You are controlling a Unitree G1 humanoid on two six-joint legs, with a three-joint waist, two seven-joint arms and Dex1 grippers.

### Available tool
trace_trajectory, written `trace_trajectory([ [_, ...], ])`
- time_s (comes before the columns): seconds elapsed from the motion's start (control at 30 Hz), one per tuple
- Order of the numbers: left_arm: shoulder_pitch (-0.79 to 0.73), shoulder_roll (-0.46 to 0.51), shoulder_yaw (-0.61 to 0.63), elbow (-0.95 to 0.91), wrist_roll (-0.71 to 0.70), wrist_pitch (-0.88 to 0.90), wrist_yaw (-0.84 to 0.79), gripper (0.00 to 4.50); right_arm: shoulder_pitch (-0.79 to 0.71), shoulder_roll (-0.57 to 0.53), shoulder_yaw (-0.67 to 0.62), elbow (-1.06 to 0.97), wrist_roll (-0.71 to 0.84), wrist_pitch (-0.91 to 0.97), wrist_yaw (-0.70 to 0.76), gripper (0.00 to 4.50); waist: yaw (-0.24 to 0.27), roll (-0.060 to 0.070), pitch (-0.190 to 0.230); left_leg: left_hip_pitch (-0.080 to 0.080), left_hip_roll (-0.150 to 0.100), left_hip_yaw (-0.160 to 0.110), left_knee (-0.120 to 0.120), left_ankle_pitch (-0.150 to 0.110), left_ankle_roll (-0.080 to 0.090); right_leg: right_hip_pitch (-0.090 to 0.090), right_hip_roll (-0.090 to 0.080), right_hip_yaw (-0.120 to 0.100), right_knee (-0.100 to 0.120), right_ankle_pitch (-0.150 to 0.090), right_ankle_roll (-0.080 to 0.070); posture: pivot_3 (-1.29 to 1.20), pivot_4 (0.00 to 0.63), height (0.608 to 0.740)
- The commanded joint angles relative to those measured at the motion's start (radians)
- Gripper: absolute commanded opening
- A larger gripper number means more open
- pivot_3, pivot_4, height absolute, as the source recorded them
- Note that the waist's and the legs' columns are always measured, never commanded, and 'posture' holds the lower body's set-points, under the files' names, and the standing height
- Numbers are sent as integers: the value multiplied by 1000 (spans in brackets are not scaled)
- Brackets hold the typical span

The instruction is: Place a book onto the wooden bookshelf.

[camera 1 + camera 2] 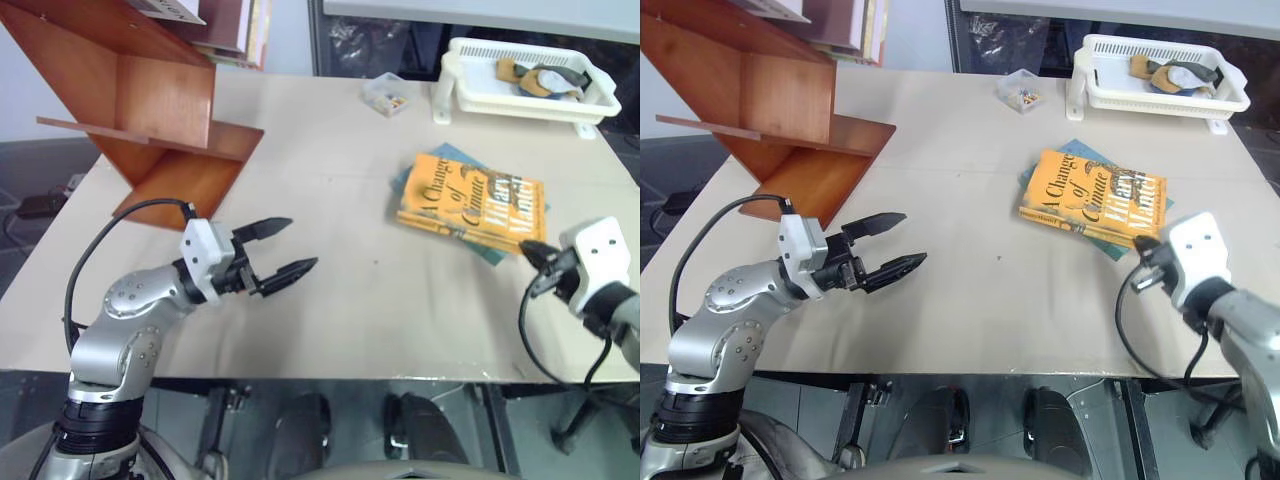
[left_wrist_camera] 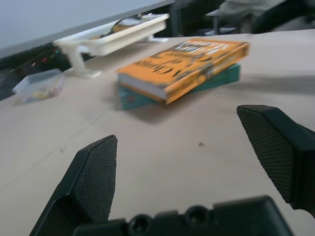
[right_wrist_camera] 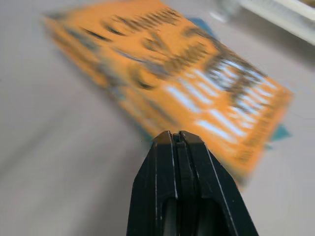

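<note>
The book (image 1: 470,198), thick and orange-yellow with black lettering, lies flat on a thinner teal book (image 1: 446,153) at the table's right side. My right gripper (image 1: 527,247) is shut and empty, its tip just short of the book's near corner; the right wrist view has the shut gripper (image 3: 174,138) pointing at the book's cover (image 3: 187,83). Over the table's left front, my left gripper (image 1: 301,243) stands open with nothing in it, pointing across the table toward the book (image 2: 182,66). The wooden bookshelf (image 1: 160,100) stands at the far left corner with its panels slanted.
A white plastic basket (image 1: 530,95) holding small items sits at the far right. Left of it is a small clear box (image 1: 385,93). Other books rest on the shelf's top (image 1: 235,30). The beige table (image 1: 380,300) is bare between my two grippers.
</note>
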Motion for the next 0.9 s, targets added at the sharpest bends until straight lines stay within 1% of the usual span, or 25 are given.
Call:
trace_trajectory([
  [0.03,-10,8,-7,-61,-1,-22,-6,4500,-78,-54,24,83,-44,3,6,82,1,0,0,0,0,0,0,0,0,0,0,0,0,0,0,0,150,740],
  [0.3,1,-2,-30,-89,10,-27,16,4500,-250,-105,117,270,-77,-19,71,82,1,1,0,0,0,0,-1,0,0,0,3,1,0,0,0,0,150,740],
  [0.47,10,-1,-29,-101,13,-25,27,4500,-306,-119,92,319,-85,57,53,82,2,1,0,0,0,0,-1,0,0,0,3,0,0,0,1,0,150,740],
  [0.57,21,0,-25,-107,12,-23,34,4500,-276,-150,72,301,-102,75,58,82,2,1,1,0,0,0,-1,0,0,0,3,0,-1,1,1,0,150,740],
  [0.7,28,2,-24,-112,12,-23,39,4500,-182,-198,73,266,-132,75,73,82,2,1,1,-1,0,0,-1,0,0,0,3,0,-2,1,1,0,150,740],
  [0.8,33,4,-19,-117,11,-18,45,4500,-120,-201,94,257,-149,77,76,82,2,1,1,-1,0,0,-1,0,0,0,3,0,-2,1,2,0,150,740],
  [0.9,42,8,-14,-128,9,-15,51,4500,-115,-177,109,257,-141,73,81,82,-3,1,1,0,1,0,-1,0,0,0,3,1,-2,0,1,0,150,740],
])
